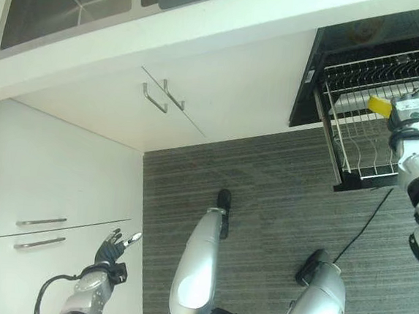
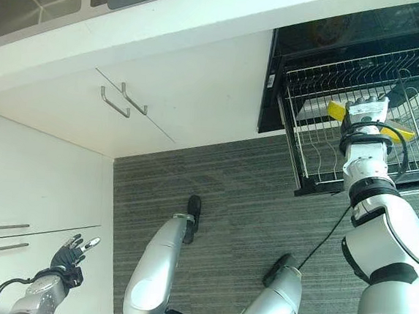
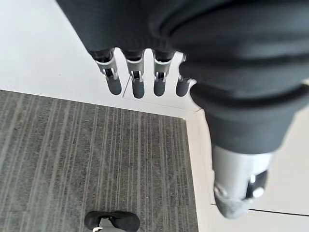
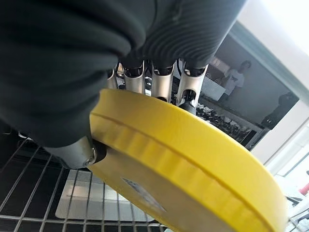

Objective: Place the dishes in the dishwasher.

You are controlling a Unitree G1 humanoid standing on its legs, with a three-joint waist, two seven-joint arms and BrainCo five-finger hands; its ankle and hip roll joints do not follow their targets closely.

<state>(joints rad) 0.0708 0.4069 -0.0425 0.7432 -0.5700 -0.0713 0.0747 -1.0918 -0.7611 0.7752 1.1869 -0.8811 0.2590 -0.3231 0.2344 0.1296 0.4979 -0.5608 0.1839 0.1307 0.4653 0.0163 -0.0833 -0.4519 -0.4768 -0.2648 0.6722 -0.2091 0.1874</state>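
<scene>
Right robot hand (image 4: 145, 72) has its fingers and thumb clamped on a yellow plate (image 4: 193, 164), up over the dishwasher's pulled-out wire rack (image 2: 313, 148). Left robot hand (image 1: 113, 249) hangs relaxed by the white drawers (image 1: 45, 187), fingers straight, nothing in it.

Yellow plate (image 4: 193, 164) up in the right hand (image 2: 365, 114), fingers over its top face w/ thumb under, rim ridged, held tilted and edge-on above the dishwasher rack (image 1: 360, 111). Plate's a round disc, pale label on the underside. Rack's a wire basket, pulled out of the dark dishwasher (image 2: 330, 35) opening, tines in rows; plate sits over its middle, toward the front edge, not resting on wire.
</scene>
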